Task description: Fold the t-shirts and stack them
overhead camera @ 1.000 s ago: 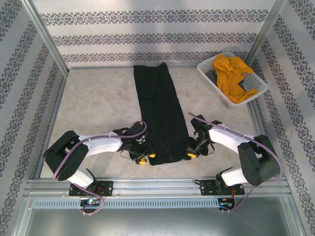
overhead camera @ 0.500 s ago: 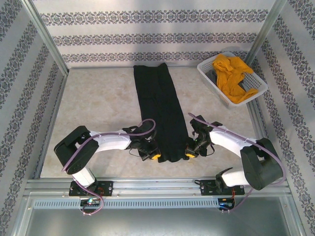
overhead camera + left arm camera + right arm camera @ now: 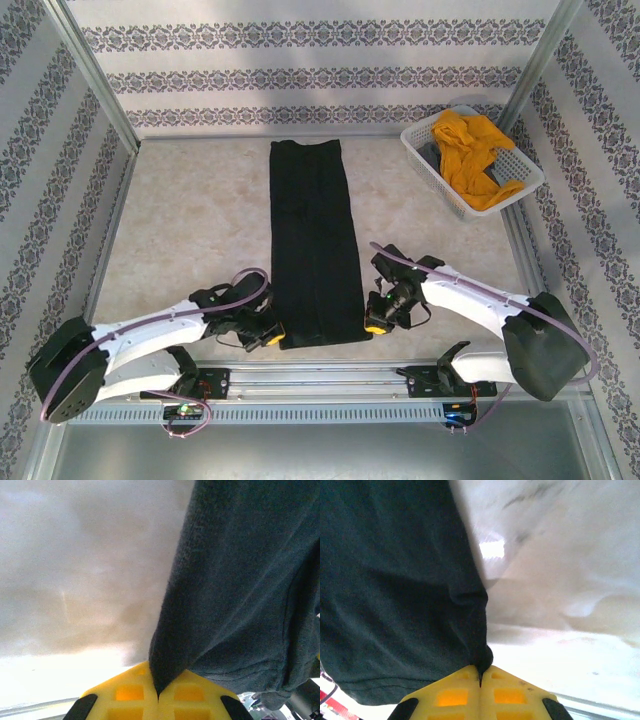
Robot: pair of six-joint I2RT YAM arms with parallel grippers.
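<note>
I am holding the black t-shirt (image 3: 312, 240) by its two near corners. It is lying as one long narrow strip down the middle of the table (image 3: 190, 220), running from the far wall toward me. My left hand (image 3: 272, 333) is clamping the near left corner and my right hand (image 3: 374, 324) the near right one. In both wrist views the yellow fingers are pressing together with dark cloth pinched between them.

I judge I am gripping both corners so the near hem travels level when I carry it over for the crosswise fold.

I am counting two shirts. The mustard-yellow t-shirt (image 3: 470, 155) is sitting bunched in the single white basket (image 3: 432, 178) at the far right, well apart from the black one and waiting its turn.
</note>
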